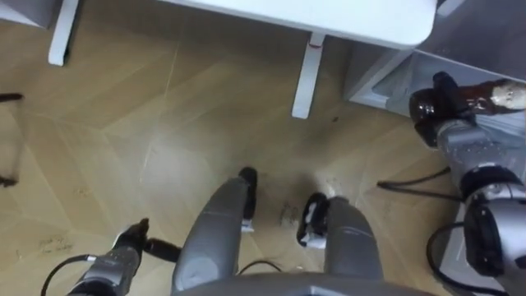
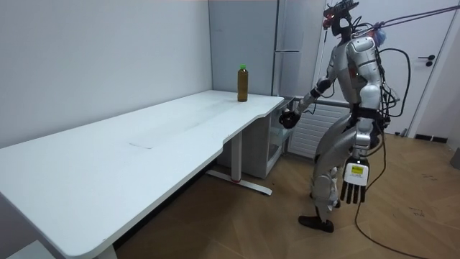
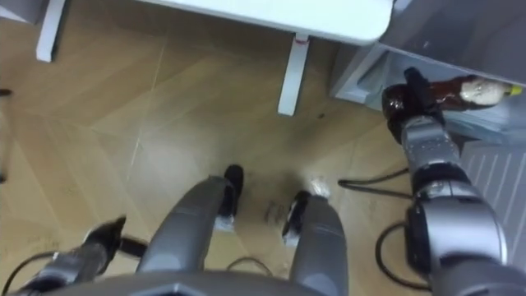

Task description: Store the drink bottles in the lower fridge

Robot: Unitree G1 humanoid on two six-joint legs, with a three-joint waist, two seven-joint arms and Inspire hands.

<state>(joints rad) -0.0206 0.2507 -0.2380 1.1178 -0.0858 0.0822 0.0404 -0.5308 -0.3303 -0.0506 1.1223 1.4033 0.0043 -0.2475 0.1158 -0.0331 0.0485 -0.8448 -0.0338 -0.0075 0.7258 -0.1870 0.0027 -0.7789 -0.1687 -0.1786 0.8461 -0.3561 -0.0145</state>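
Two drinks are in sight. One, a brown bottle (image 3: 464, 90) with a pale label, is in the right hand (image 3: 404, 100), whose dark fingers are curled tightly round its bottom end. The bottle lies nearly level, its long axis running out from the hand toward the eye view's right, with the capped end farthest from the palm. It is held low, at the pale edge of the fridge (image 2: 287, 36), beside the table's end. In the room view the right arm reaches forward and down toward the fridge's lower part.

A second bottle (image 2: 242, 84), brown with a green cap, stands upright on the far corner of the white table (image 2: 108, 165), well apart from the hand.

The left hand (image 2: 354, 183) hangs at the robot's side with its fingers straight and pointing down, holding nothing, above the wooden floor (image 1: 123, 140). The robot stands upright on both feet beside the table, near the fridge.
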